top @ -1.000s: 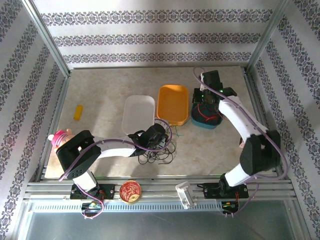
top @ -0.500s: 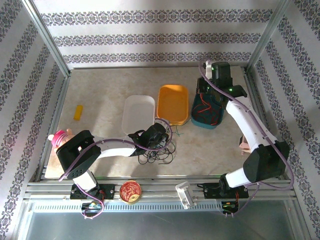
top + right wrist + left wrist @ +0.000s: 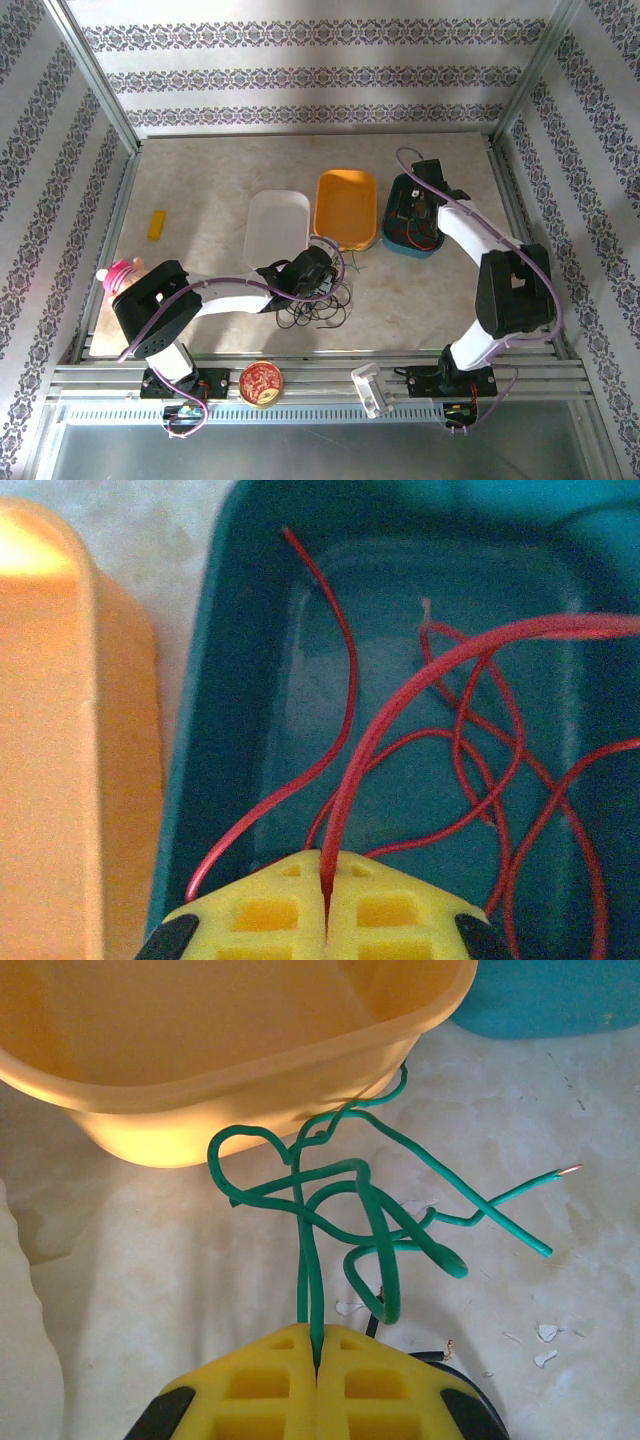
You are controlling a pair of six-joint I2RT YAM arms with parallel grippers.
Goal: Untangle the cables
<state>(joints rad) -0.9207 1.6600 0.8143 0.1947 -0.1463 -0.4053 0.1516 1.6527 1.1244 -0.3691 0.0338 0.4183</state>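
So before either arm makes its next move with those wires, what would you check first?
1. Left claw shut on the green cable: ok, the strand runs out from between the closed fingers.
2. Right claw shut on the red cable: ok.
3. Red cable over the teal tub: ok, its loops lie inside.
4. Green cable free of crossings: not ok, it loops over itself several times beside the orange tub.
5. Green cable clear of the black cables: cannot tell, the left arm covers where they meet.
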